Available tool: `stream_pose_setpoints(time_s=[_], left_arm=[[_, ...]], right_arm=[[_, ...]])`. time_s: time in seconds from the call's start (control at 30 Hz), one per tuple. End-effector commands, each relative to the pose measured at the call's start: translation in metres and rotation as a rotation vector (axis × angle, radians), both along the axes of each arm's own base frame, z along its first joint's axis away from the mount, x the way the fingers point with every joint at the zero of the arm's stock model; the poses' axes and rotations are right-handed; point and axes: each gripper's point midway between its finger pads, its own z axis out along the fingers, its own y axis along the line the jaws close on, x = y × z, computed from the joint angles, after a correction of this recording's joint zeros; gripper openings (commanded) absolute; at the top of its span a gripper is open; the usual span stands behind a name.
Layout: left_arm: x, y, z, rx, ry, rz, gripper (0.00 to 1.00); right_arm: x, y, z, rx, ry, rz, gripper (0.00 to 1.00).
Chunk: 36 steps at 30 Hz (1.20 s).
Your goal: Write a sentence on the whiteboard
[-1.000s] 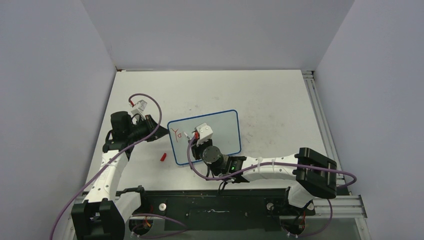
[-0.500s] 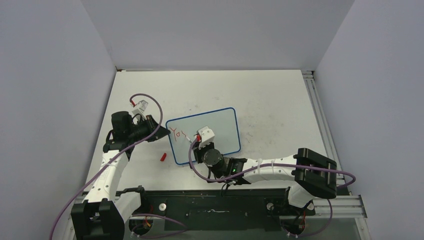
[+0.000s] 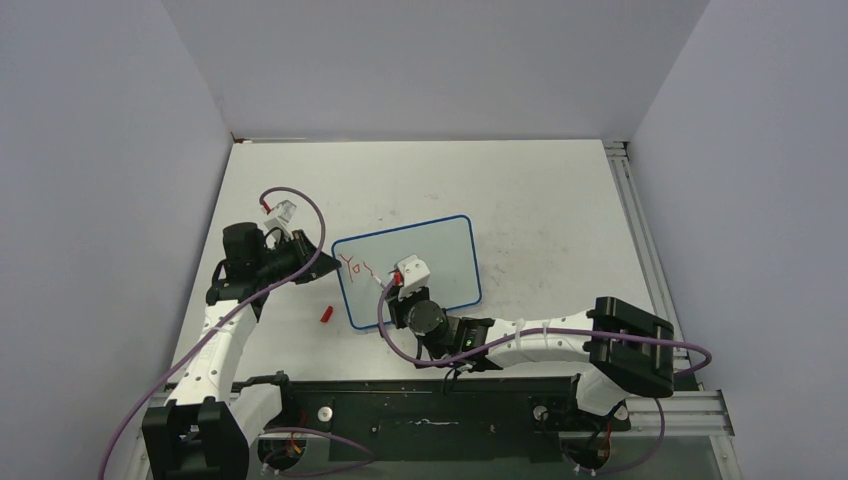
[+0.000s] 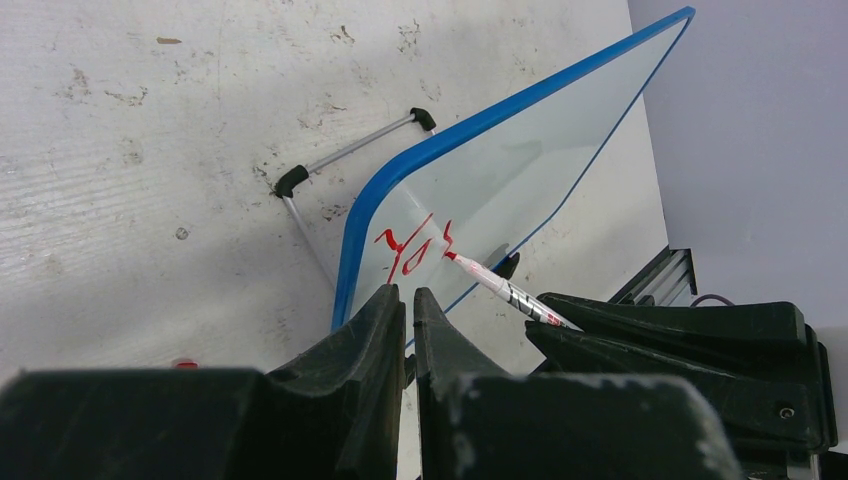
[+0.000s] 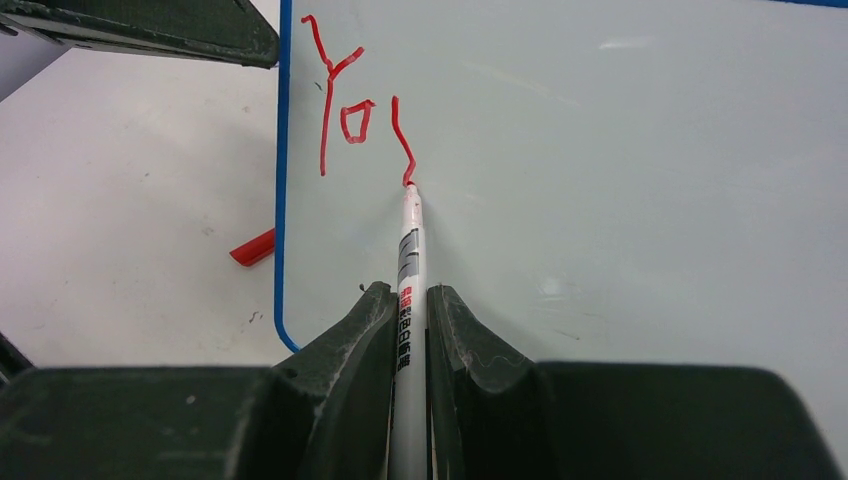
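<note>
The whiteboard (image 3: 440,255), blue-framed, lies tilted at the table's middle. The sentence (image 5: 345,110) is red lettering reading "Yo" plus one wavy stroke, at the board's left end (image 3: 356,267). My right gripper (image 5: 410,300) is shut on a white marker (image 5: 410,250) whose red tip touches the board at the end of that stroke. From the left wrist view the marker (image 4: 505,290) slants onto the whiteboard (image 4: 520,170) beside the sentence (image 4: 405,250). My left gripper (image 4: 410,300) is shut, its tips at the board's left edge; nothing shows between them.
A red marker cap (image 3: 326,314) lies on the table just left of the board's near corner, also in the right wrist view (image 5: 253,247). The board's wire stand with black feet (image 4: 350,150) sticks out behind it. An aluminium rail (image 3: 640,230) runs along the table's right side.
A new wavy red stroke has appeared right of "Yo". My right gripper has slid slightly toward the near edge with the marker. The board has shifted a little left.
</note>
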Motion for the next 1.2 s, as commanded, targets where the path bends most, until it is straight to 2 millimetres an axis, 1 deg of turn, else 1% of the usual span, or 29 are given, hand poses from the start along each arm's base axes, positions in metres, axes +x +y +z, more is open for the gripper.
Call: stream_pose_setpoints(time_s=[0.0, 0.47, 0.97, 1.17], left_arm=[[0.005, -0.004, 0.017, -0.006, -0.067, -0.029, 0.08], [0.005, -0.005, 0.016, -0.010, -0.063, -0.034, 0.08], [0.005, -0.005, 0.015, -0.011, -0.059, -0.036, 0.08], [0.005, -0.005, 0.015, -0.010, -0.059, -0.034, 0.08]], right_arm=[[0.011, -0.008, 0.022, 0.029, -0.037, -0.071, 0.05], [0.022, -0.004, 0.039, 0.053, -0.067, -0.077, 0.05], [0.028, -0.001, 0.045, 0.067, -0.080, -0.079, 0.05], [0.028, -0.002, 0.042, 0.062, -0.076, -0.078, 0.05]])
